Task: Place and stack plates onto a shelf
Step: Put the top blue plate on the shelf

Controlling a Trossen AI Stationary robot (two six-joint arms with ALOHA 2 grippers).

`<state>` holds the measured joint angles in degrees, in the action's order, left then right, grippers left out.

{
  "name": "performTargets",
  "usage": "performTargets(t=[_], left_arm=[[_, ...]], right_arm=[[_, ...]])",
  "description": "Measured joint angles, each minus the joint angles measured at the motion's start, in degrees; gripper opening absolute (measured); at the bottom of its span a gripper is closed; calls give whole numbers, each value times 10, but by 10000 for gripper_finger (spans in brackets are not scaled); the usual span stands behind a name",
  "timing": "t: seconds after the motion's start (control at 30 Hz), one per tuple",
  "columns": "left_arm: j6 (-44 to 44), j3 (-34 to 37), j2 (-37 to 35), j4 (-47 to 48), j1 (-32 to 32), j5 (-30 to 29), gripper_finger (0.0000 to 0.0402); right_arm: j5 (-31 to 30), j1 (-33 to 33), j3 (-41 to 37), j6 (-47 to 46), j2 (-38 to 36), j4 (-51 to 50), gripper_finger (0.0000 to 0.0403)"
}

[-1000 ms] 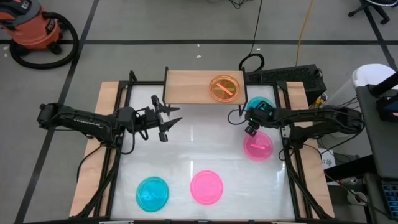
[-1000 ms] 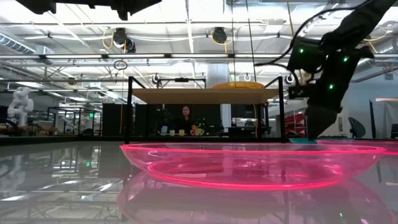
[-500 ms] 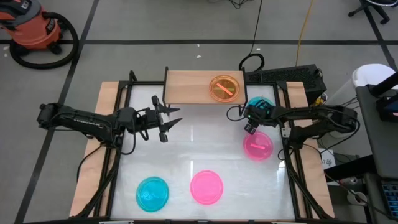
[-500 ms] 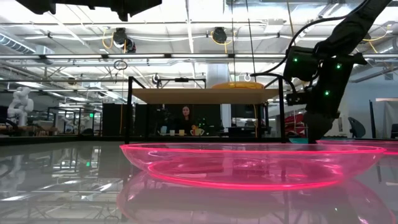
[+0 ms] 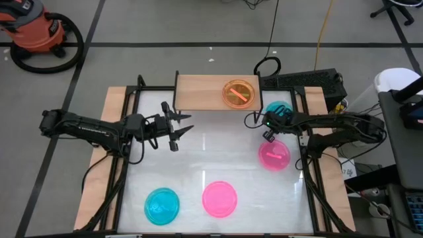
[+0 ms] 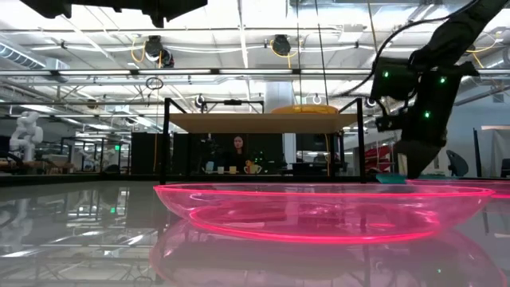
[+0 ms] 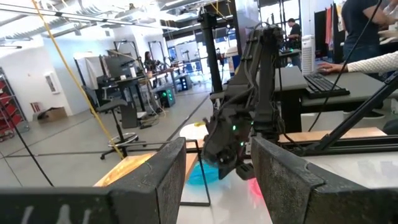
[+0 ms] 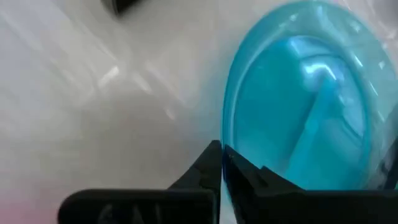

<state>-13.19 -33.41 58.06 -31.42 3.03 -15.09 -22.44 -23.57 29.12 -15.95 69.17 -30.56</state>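
Observation:
The shelf (image 5: 218, 92) stands at the table's far edge, and an orange plate (image 5: 239, 93) lies on its right half. A blue plate (image 5: 279, 108) lies just right of the shelf, and my right gripper (image 5: 268, 132) is shut on its rim. One pink plate (image 5: 274, 154) lies near the right edge. A second pink plate (image 5: 219, 199) and a second blue plate (image 5: 162, 205) lie near the front edge. My left gripper (image 5: 178, 129) hangs open over the table's left half, holding nothing. My right gripper pinches the blue plate's rim (image 8: 225, 163) between its two fingers, one on the inner side of the rim and one on the outer. The fingers come down at a slant on the edge nearest the table's middle. I cannot tell whether the plate is lifted.
A black keyboard (image 5: 310, 80) lies on a grey desk behind the right arm. A vacuum cleaner (image 5: 36, 33) stands on the floor at the far left. A person's sleeve and hand (image 7: 367, 62) rest at the keyboard. Bare white tabletop (image 5: 211, 152) lies between the arms.
My right gripper has shifted slightly beside the blue plate, toward the table's right edge. The other plates lie where they were.

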Motion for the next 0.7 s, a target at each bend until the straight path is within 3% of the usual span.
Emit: performTargets(t=[0.3, 0.53, 0.7], left_arm=[[2, 0, 0, 0, 0, 0, 188], [3, 0, 0, 3, 0, 0, 188], [4, 0, 0, 3, 0, 0, 188]], right_arm=[[-4, 0, 1, -28, -164, 0, 0], [-61, 0, 2, -17, -296, 39, 0], [-92, 0, 2, 24, -346, 144, 0]])
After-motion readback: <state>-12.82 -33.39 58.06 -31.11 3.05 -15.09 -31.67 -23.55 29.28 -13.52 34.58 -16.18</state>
